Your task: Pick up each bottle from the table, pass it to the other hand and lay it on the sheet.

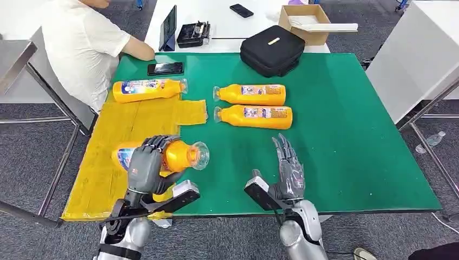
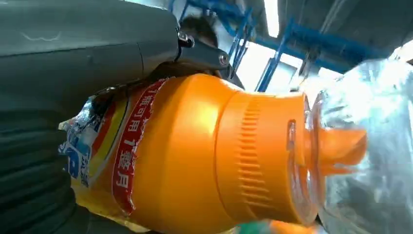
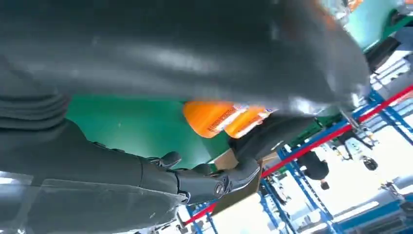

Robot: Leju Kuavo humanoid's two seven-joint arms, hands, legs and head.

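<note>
My left hand [image 1: 147, 165] w/ fingers wrapped round the held bottle [image 1: 181, 155], which lies on its side over the sheet [image 1: 108, 162]'s near end, clear cap toward the mat [image 1: 335, 135]. My right hand [image 1: 287, 173], fingers straight and apart, holds nothing, over the mat right of the sheet. One bottle [image 1: 146, 90] lies at the sheet's far edge; two bottles [image 1: 254, 105] lie side by side on the mat just right of the sheet's far corner.

Orange bottles [image 1: 254, 94], yellow sheet [image 1: 124, 130], green table [image 1: 346, 135].
</note>
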